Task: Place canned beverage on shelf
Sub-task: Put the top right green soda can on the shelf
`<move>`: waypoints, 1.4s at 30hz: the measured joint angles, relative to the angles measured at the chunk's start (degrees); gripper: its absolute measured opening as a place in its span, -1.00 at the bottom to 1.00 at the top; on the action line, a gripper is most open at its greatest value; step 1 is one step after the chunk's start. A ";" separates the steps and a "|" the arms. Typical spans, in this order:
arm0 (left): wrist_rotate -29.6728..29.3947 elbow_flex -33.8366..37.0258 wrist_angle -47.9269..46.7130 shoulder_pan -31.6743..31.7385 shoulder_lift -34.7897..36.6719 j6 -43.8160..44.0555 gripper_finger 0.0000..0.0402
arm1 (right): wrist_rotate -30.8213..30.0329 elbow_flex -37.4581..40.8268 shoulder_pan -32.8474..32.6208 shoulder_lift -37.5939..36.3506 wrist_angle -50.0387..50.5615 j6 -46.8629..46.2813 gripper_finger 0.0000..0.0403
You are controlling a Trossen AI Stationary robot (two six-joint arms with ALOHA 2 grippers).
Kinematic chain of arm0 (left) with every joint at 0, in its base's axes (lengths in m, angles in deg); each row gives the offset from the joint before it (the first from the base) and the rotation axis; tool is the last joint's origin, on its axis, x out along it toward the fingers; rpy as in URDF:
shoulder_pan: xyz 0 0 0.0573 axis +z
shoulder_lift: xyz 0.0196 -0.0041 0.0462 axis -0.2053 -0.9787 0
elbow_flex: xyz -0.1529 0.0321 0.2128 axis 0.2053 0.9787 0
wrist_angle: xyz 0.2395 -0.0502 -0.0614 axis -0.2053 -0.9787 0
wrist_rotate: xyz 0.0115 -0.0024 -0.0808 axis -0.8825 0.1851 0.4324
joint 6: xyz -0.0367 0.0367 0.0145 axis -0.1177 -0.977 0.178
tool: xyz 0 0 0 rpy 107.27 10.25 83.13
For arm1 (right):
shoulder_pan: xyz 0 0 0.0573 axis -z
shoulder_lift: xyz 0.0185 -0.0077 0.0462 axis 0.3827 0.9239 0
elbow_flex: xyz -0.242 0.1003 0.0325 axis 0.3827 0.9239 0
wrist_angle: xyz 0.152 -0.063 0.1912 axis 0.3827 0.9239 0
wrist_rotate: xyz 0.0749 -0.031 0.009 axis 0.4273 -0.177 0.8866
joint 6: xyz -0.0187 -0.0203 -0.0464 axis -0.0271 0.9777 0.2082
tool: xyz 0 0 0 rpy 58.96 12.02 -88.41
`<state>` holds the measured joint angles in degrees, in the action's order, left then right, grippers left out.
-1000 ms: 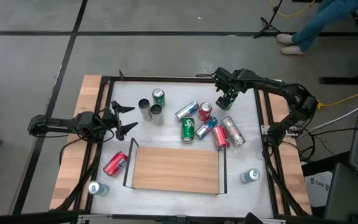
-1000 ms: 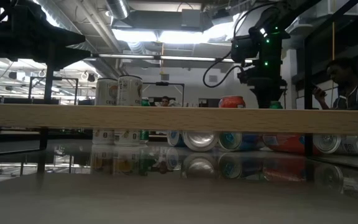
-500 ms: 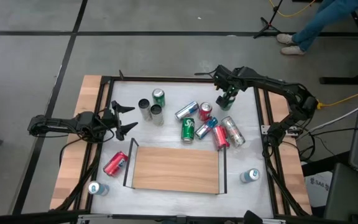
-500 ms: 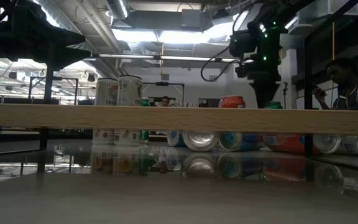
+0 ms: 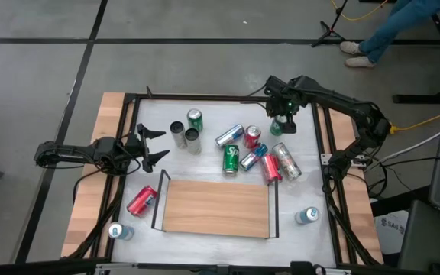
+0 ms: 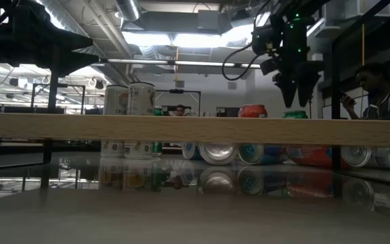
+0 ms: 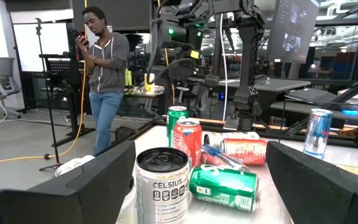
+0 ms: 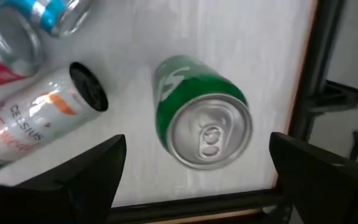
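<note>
A green can [image 8: 202,120] stands upright on the white tabletop near the far right corner, top up. My right gripper [image 8: 197,158] hangs open straight above it, pointing down, one finger on either side and clear of it; the high view puts this gripper [image 5: 283,120] just over the can [image 5: 278,129]. The shelf [image 5: 216,208], a light wooden board with black end rails, lies at the near middle with nothing on it. My left gripper [image 5: 151,146] waits open and level at the table's left side.
Several cans crowd the middle: upright silver and green ones [image 5: 187,130] at the far left, lying ones [image 5: 272,166] beside the green can. A red can [image 5: 141,200] lies left of the shelf. Single cans sit at the near left [image 5: 116,231] and near right [image 5: 306,216]. A person [image 6: 378,102] stands beyond the table.
My right gripper has risen straight up from around the green can and rolled about its downward-pointing axis. The can stays upright where it was, its top now showing below the fingertips in the low view.
</note>
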<state>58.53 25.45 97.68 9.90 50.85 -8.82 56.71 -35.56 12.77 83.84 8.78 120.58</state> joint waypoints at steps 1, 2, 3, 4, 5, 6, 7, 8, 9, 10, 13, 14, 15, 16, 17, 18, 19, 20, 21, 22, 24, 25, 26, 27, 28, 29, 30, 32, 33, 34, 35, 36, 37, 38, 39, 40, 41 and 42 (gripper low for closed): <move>0.00 0.00 0.00 0.00 -0.01 0.00 0.76 | -0.42 0.39 0.02 0.00 -0.44 0.09 0.91; 0.01 0.01 -0.01 0.01 0.00 0.00 0.76 | -0.96 0.82 0.02 0.00 -0.81 0.15 0.91; 0.01 -0.01 0.01 -0.01 -0.01 0.00 0.76 | -1.47 1.28 0.02 0.00 -1.31 0.23 0.91; 0.01 0.00 0.00 0.01 -0.01 0.00 0.76 | -1.89 1.63 0.02 0.00 -1.78 0.30 0.91; 0.01 -0.02 -0.01 0.01 0.00 0.00 0.76 | -2.10 1.94 0.02 0.00 -2.35 0.32 0.91; 0.01 -0.01 0.01 -0.01 0.00 0.00 0.76 | -2.44 2.22 0.06 0.00 -2.88 0.45 0.91; 0.00 0.01 0.01 0.01 -0.01 0.00 0.76 | -2.72 2.53 0.14 -0.02 -3.38 0.75 0.91; 0.00 -0.02 0.01 0.00 0.00 0.00 0.76 | -2.97 2.94 0.13 -0.02 -4.08 1.14 0.91; 0.01 0.01 -0.01 0.01 0.00 0.00 0.76 | -2.98 3.35 0.13 -0.02 -4.86 1.35 0.91; 0.01 -0.01 0.01 0.01 0.00 0.00 0.76 | -2.98 3.81 0.13 -0.02 -5.50 1.39 0.91; 0.01 0.00 0.01 -0.01 0.00 0.00 0.76 | -2.99 5.22 0.15 -0.02 -6.48 1.66 0.91; 0.01 -0.01 0.00 0.01 -0.02 0.00 0.76 | -2.99 5.68 0.15 -0.02 -6.43 1.94 0.91; 0.01 -0.01 0.01 0.00 -0.01 0.00 0.76 | -2.99 6.09 0.15 -0.02 -6.45 2.37 0.91; 0.01 0.00 0.01 -0.01 0.00 -0.02 0.76 | -2.97 6.51 0.15 -0.02 -6.49 2.60 0.91; 0.00 0.00 0.00 0.00 -0.01 -0.02 0.76 | -2.98 7.02 0.15 -0.02 -6.72 2.63 0.91; 0.01 0.00 0.00 0.00 0.00 -0.02 0.76 | -2.97 7.49 0.15 -0.02 -7.06 2.64 0.91; 0.01 0.00 0.00 0.01 0.00 -0.02 0.76 | -2.97 8.00 0.15 -0.02 -7.65 2.64 0.91; 0.01 0.01 0.00 -0.01 -0.01 -0.02 0.76 | -2.99 8.42 0.15 -0.02 -8.18 2.64 0.91; 0.01 -0.01 -0.01 0.01 -0.02 -0.02 0.76 | -2.98 8.92 0.15 -0.02 -8.93 2.64 0.91; 0.01 0.01 -0.01 -0.01 -0.02 -0.02 0.76 | -2.97 9.32 0.13 -0.02 -9.43 2.64 0.91; 0.00 -0.02 0.01 0.01 -0.02 -0.02 0.76 | -2.99 10.01 0.13 -0.02 -10.43 2.65 0.91; 0.01 0.00 0.01 0.00 -0.02 -0.02 0.76 | -2.97 10.34 0.13 -0.02 -11.14 2.64 0.91; 0.01 -0.02 0.00 0.00 -0.01 -0.02 0.76 | -2.95 10.66 0.11 -0.02 -11.94 2.60 0.91; 0.00 -0.01 0.00 0.01 0.00 -0.02 0.76 | -2.99 10.95 0.04 -0.02 -12.57 2.38 0.91; -0.01 0.01 0.01 0.00 -0.01 -0.02 0.76 | -3.06 11.20 0.02 -0.02 -13.03 2.04 0.91; 0.01 -0.01 0.01 0.01 0.00 -0.02 0.76 | -3.30 11.48 0.01 -0.02 -13.55 1.47 0.91; -0.01 -0.01 -0.01 0.01 0.00 -0.02 0.76 | -3.41 11.71 0.01 -0.02 -13.95 1.29 0.91; 0.01 0.00 -0.01 -0.01 -0.02 -0.02 0.76 | -3.41 12.21 0.02 -0.02 -14.05 1.26 0.91; 0.01 0.00 0.01 0.00 -0.01 -0.04 0.76 | -3.41 12.45 0.02 -0.02 -13.98 1.26 0.91; 0.01 -0.01 0.01 0.01 0.00 -0.04 0.76 | -3.43 12.64 0.02 -0.02 -14.02 1.24 0.91; -0.01 -0.02 0.01 0.00 -0.02 -0.04 0.76 | -3.45 12.86 0.02 -0.02 -14.07 1.21 0.90; 0.00 0.01 0.00 0.00 0.00 -0.04 0.76 | -3.47 13.09 0.02 -0.02 -14.04 1.17 0.88; 0.00 0.00 0.01 -0.01 -0.01 -0.04 0.76 | -3.47 13.26 0.02 -0.02 -13.96 1.10 0.85; -0.01 0.00 0.00 -0.01 -0.01 -0.04 0.76 | -3.45 13.36 0.02 -0.02 -13.99 1.04 0.80; 0.01 -0.01 0.01 0.00 0.00 -0.04 0.76 | -3.44 13.39 0.02 -0.02 -13.98 1.02 0.75; 0.00 0.00 0.01 0.01 0.00 -0.04 0.76 | -3.34 13.39 0.02 -0.02 -13.99 1.02 0.70; 0.01 0.01 0.00 0.01 -0.01 -0.05 0.76 | -3.12 13.39 0.02 -0.07 -14.02 1.02 0.63; -0.01 0.00 0.00 0.01 -0.02 -0.04 0.76 | -2.89 13.39 0.02 -0.14 -14.15 1.02 0.58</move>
<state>58.52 25.45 97.68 9.90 50.83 -8.87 53.82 -22.17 12.79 83.70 -5.37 121.60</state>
